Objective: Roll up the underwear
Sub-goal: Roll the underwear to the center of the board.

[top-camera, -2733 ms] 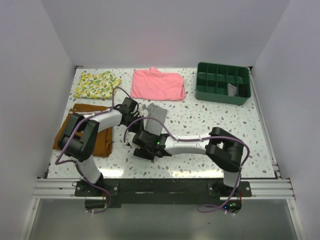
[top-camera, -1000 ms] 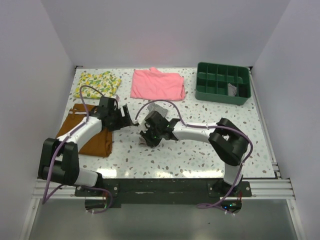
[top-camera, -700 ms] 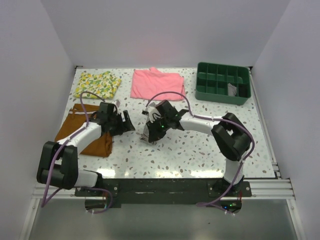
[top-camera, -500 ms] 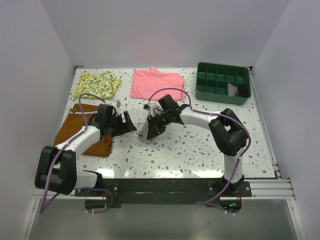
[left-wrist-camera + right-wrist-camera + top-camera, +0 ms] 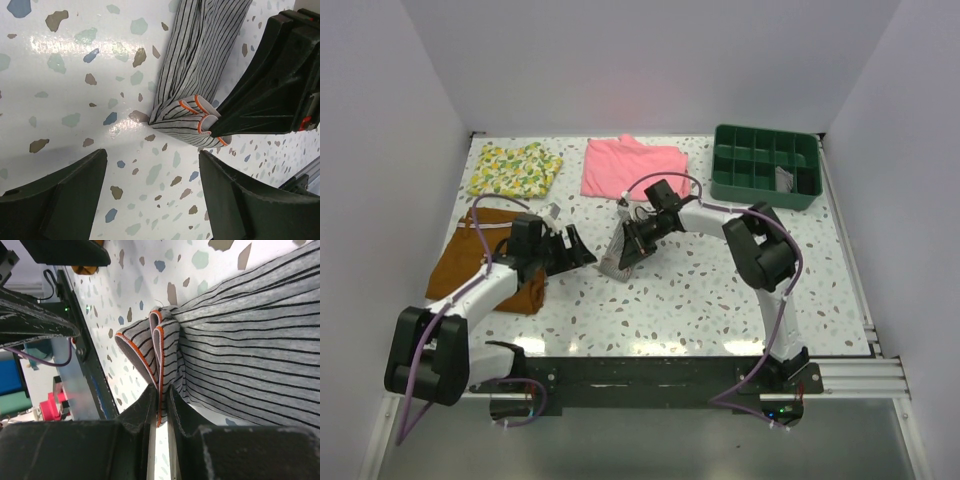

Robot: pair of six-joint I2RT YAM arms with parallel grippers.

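The underwear point(image 5: 614, 262) lies on the tabletop point(image 5: 720, 290) just in front of the pink folded garment point(image 5: 635, 168), on the side toward the arm bases. Some seconds ago it was a flat, wider rectangle at that spot with both arms bent over it. Now it is gathered into a long, narrow bundle point(image 5: 195, 65) that points away from the pink garment at a slant.

The right pincer point(image 5: 161, 395) is closed to a thin gap on the orange-edged waistband point(image 5: 152, 355), which is doubled into several layers at the end of the bundle farther from the pink garment. This arm has stretched out, so its pincer is now closer to the pink garment than before.

The left pincer point(image 5: 152, 160) has drawn back to the left. It stands wide open and holds nothing, with the waistband end just beyond its fingertips.

I judge that the fabric is narrowed but only loosely curled, so the proper rolling along its length is probably not done yet.
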